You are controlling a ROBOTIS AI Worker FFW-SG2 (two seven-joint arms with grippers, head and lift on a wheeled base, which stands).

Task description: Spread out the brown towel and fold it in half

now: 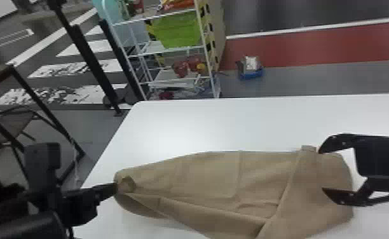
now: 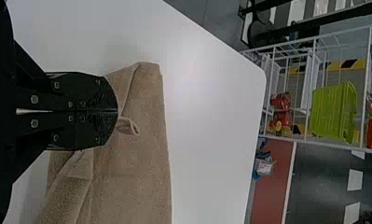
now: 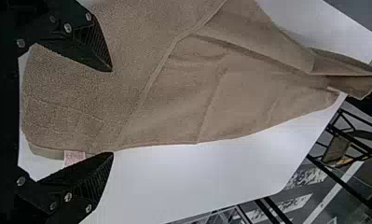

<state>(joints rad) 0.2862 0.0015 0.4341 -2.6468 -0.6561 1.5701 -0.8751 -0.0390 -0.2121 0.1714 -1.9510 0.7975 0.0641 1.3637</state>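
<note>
Pinching one end of the brown towel [image 1: 209,178], the left gripper [image 1: 117,187] has its fingers pressed together on the cloth near the table's left edge, with a small curl of fabric [image 2: 128,126] poking out beside the tips. That hold probably serves as an anchor, so the rest can be drawn out without the whole piece sliding across the table [image 1: 203,120].

The towel lies on the near part of the table, narrow and gathered toward the table's left edge, wider toward its right side. A diagonal flap crosses the wider part, so it is not flat yet; the step in hand looks like spreading, with the fold in half to come.

Over the wide end, on the table's right side, the right gripper [image 1: 321,171] has its jaws well apart, nothing between them being gripped. One finger is near the towel border that faces the table's far edge, close to a small pale label [image 3: 74,157], likely because that border is what it needs to catch. The next move calls for closing on a single layer there and pulling it away from the held end; catching both layers would drag the flap along and leave the crease in.
</note>
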